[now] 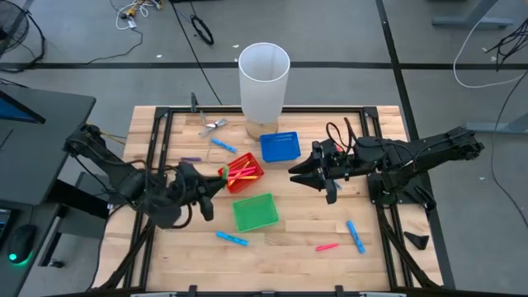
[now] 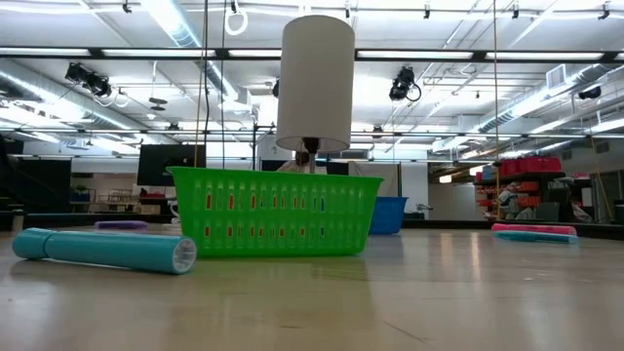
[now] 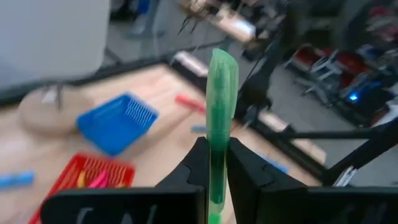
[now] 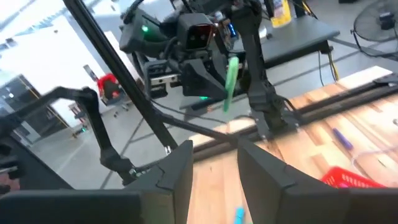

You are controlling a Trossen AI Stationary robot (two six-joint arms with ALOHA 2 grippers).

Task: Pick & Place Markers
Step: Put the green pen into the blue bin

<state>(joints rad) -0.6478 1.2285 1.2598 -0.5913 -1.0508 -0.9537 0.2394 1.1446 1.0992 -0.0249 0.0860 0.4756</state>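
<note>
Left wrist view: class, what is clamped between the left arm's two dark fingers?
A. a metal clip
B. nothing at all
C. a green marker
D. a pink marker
C: the left gripper is shut on a green marker that stands up between its fingers, to the right of the red basket and the blue basket.

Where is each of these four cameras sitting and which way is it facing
High view: above the table, looking down at a slant; both arms show, left gripper, right gripper.
Low view: at tabletop height, facing the green basket; no arm shows.
Left wrist view: on the left arm, looking past its fingers shut on a green marker.
Right wrist view: on the right arm, looking past its parted fingers at the left arm.
Shared: both wrist views show the green marker and the red basket.
</note>
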